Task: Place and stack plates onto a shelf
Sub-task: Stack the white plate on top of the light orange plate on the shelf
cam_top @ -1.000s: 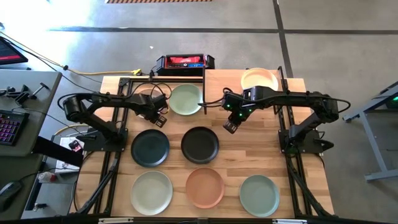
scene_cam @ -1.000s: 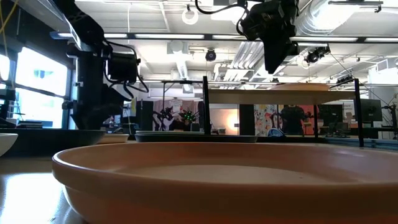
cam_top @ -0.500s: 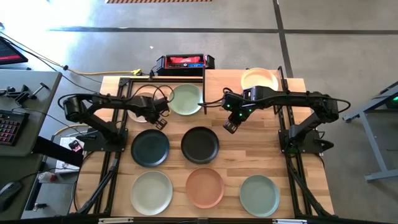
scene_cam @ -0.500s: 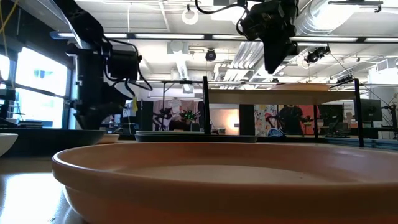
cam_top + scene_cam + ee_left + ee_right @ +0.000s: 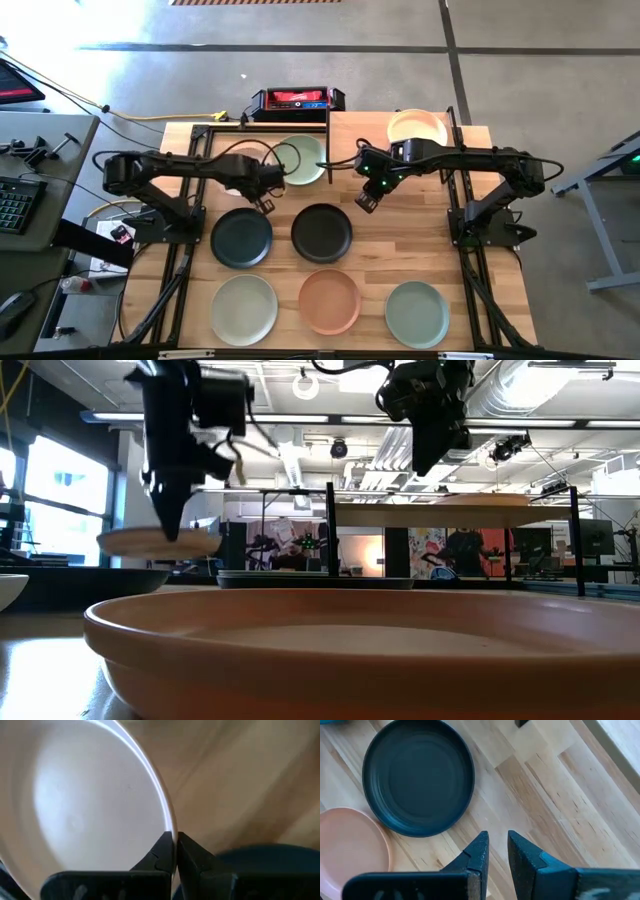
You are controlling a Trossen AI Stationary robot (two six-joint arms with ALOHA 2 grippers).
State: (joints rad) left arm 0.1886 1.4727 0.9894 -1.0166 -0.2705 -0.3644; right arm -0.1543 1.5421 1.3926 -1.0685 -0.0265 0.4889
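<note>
I've got the left pincer (image 5: 266, 190) pressed together on the rim of a pale pink, round, shallow matte plate (image 5: 75, 805); in the left wrist view its two dark fingertips (image 5: 165, 852) meet right at the plate's edge; the low view shows that plate (image 5: 160, 541) hanging level in the air, clear of the light-wood surface (image 5: 400, 240), gripped from above; from overhead the arm covers most of it, so I only see it peeking out beside the pale green round plate (image 5: 300, 160).

The right pincer (image 5: 364, 200) hovers above bare wood just beside the black round plate (image 5: 321, 232); its fingers stand a narrow gap apart with nothing between them.

The shelf, a light-wood board on thin black metal legs (image 5: 360, 135), sits at the far side of the surface; a peach round plate (image 5: 417, 128) lies on its right part.

On the surface: a dark teal plate (image 5: 241, 238) next to the black one; nearer the front edge, a sage green plate (image 5: 244, 309), a terracotta plate (image 5: 329, 301) and a grey-green plate (image 5: 417, 313) in a row.
</note>
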